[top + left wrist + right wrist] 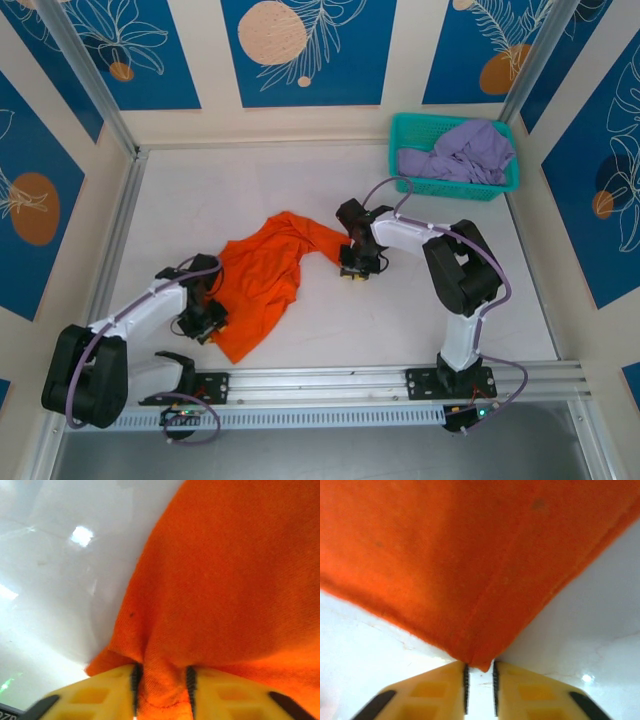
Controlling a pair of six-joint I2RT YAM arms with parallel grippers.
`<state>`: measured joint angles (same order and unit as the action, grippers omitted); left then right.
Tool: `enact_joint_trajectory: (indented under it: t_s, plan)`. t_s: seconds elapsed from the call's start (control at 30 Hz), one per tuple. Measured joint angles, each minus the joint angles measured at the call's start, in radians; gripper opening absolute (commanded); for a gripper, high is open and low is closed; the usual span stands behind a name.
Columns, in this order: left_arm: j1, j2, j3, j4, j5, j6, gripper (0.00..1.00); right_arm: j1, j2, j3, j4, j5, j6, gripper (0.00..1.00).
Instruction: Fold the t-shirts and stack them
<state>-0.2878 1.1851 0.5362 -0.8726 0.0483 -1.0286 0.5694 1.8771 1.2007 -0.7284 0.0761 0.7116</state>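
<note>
- Left wrist view, nearest: the left gripper [162, 672] has its yellow fingers [100, 692] closed on a bunched fold of the orange t-shirt [225, 580]. The cloth is squeezed into the narrow space between the two dark pads.
- Beyond those fingertips, the shirt fans out ahead and to the right of the fingers. The white table [50, 580] lies bare ahead and to their left.
- Right wrist view, nearest: the right gripper [480, 666] has its fingers [435, 685] almost together, with a slim gap between them.
- A pointed corner of the orange shirt sits right at the mouth of that gap. The tip may be just nipped, but I cannot tell whether the fingers truly hold it.
- Ahead of these fingers the shirt widens out. Table surface shows on both sides, more of it to the right.
- Top external view: the orange shirt lies crumpled on the table between the two grippers. The left fingers are at its near left edge, and the right fingers are at its far right corner, where the cloth draws into a ridge.
- Farther off, well beyond the right fingers, the lavender t-shirt [465, 152] is heaped in a teal basket [400, 135] at the far right of the table.
</note>
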Motion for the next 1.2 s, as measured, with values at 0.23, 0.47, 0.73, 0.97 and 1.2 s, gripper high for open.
enact_joint_trajectory:
  t_s: [0.23,0.47,0.73,0.97,1.2]
  plan:
    - [0.000,0.008,0.026,-0.021,-0.026,0.021,0.00,-0.009,-0.002,0.001,0.009,0.003,-0.004,0.02]
    - [-0.009,0.009,0.138,-0.090,-0.133,0.055,0.00,-0.034,-0.057,-0.006,0.047,-0.001,-0.006,0.00]
    - [-0.044,0.012,0.299,-0.157,-0.225,0.113,0.01,-0.063,-0.231,-0.046,0.116,-0.053,-0.016,0.00]
    - [-0.104,0.105,0.373,-0.164,-0.232,0.165,0.19,-0.124,-0.381,-0.111,0.147,-0.091,-0.012,0.00]
    - [-0.130,0.214,0.459,-0.194,-0.247,0.187,0.85,-0.194,-0.491,-0.148,0.146,-0.103,-0.012,0.00]
